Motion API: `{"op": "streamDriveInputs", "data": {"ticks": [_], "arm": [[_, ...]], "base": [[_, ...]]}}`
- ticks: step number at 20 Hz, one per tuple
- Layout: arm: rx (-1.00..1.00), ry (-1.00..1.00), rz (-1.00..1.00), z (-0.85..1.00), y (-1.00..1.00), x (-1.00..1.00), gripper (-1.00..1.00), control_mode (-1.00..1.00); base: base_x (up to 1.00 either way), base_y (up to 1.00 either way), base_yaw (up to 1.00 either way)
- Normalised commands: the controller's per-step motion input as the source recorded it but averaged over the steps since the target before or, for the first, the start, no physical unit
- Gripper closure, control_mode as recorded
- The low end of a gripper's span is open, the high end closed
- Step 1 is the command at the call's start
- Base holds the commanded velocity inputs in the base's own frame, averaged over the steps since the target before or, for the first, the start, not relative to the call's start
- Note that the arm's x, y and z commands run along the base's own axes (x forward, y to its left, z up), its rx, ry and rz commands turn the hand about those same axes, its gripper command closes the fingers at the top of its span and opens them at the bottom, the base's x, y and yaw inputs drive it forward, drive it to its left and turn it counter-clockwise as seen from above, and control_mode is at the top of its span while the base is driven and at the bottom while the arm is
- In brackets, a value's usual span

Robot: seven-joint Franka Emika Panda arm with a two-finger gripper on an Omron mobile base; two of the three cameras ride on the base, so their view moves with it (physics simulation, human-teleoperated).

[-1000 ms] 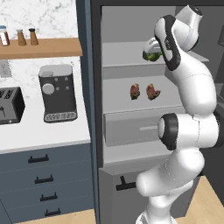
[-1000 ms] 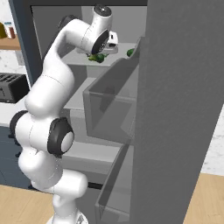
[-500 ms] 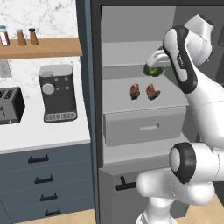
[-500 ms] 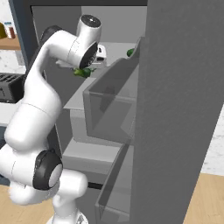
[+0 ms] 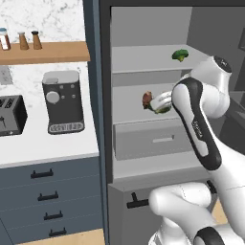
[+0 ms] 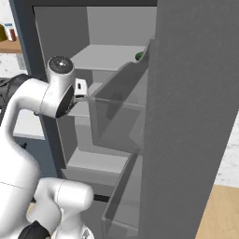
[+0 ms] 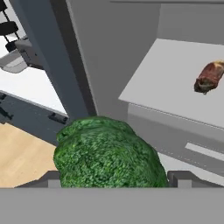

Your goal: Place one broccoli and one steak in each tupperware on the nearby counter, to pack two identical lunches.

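broccoli (image 7: 109,153) pinched btwn gripper (image 7: 114,179) tips, steak (image 7: 210,77) on fridge shelf (image 7: 175,83) beyond

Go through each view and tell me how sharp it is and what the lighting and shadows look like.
Left base view: soft, flat even light, no glare; the coffee machine throws no visible shadow on the counter. Right base view: fridge interior dim grey, its door grainy and close. Hand view: the broccoli looms large and fuzzy, the steak is small and soft-edged on its shelf.

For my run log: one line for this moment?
gripper: shut on broccoli | spare broccoli: top fridge shelf | steak: middle shelf
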Motion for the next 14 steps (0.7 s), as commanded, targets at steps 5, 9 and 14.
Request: {"op": "streamDriveInputs", "data": {"ticks": [5,9,14], "arm": [[0.0,0.0,0.0,-0.02,0.3,-0.53,1.0,-1.0],[0.0,-0.07,0.0,0.0,0.25,-0.39,1.0,-1.0],[-0.05,-0.12,0.0,0.0,0.24,-0.3,1.0,-1.0]], "base": [[0.0,0.0,0.0],[0.0,0.0,0.0],[0.0,0.0,0.0]]}}
